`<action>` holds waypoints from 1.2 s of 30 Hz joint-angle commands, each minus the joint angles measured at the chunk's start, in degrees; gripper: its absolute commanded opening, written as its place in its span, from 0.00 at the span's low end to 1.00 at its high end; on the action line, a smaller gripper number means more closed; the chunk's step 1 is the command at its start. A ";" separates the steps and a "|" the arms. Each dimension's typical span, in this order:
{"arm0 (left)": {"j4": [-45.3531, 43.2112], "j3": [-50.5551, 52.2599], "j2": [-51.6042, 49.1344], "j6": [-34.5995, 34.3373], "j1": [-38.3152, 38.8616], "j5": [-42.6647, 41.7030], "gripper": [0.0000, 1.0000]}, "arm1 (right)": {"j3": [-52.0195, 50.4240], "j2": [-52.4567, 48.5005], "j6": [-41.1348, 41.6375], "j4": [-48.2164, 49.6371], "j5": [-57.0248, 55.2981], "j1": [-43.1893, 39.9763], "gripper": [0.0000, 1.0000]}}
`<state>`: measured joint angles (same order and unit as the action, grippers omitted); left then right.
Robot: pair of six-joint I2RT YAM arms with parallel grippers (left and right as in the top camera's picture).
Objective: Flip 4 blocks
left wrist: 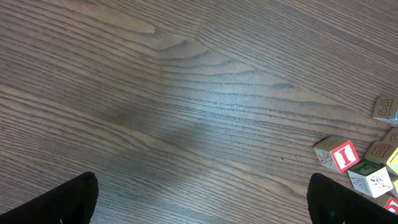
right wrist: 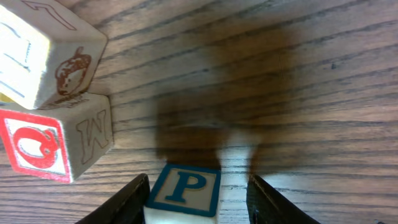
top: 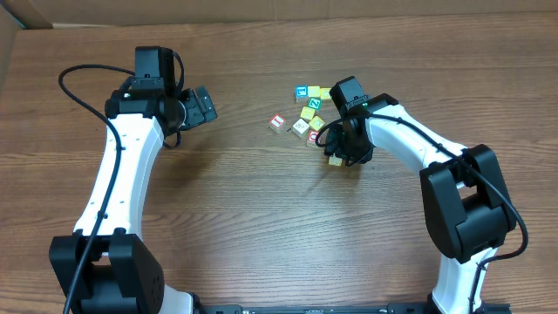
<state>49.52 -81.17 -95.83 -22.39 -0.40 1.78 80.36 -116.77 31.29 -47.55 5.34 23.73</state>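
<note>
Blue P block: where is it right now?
Right wrist view, bottom centre: the blue P block sits on the table between the fingers of the right hand, just right of the red Q block.

Letters on the wooden blocks
The P block shows a blue P. The Q block has a red Q, with M on its side. The I block has a red I.

This looks like a robotics lab or a test bench. Two white-and-black robot arms, the left arm and the right arm, stand at the near edge of a wood-grain tabletop, with a loose black cable. Small wooden alphabet blocks lie on the tabletop. Brown cardboard shows past its far-left corner.
</note>
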 commanded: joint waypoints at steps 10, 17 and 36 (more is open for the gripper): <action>-0.07 -1.16 -0.28 -0.52 0.04 -0.09 1.00 | 0.98 -0.48 0.48 -1.29 2.27 0.44 0.43; -0.04 -1.16 -0.28 -0.52 0.04 -0.09 1.00 | 0.98 -0.48 0.44 -2.95 2.25 1.14 0.37; -0.07 -1.16 -0.28 -0.52 0.04 -0.09 1.00 | 1.05 -0.46 0.22 -7.50 2.23 5.51 0.34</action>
<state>49.52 -81.17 -95.83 -22.39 -0.40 1.78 80.36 -116.77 31.51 -54.68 7.29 27.86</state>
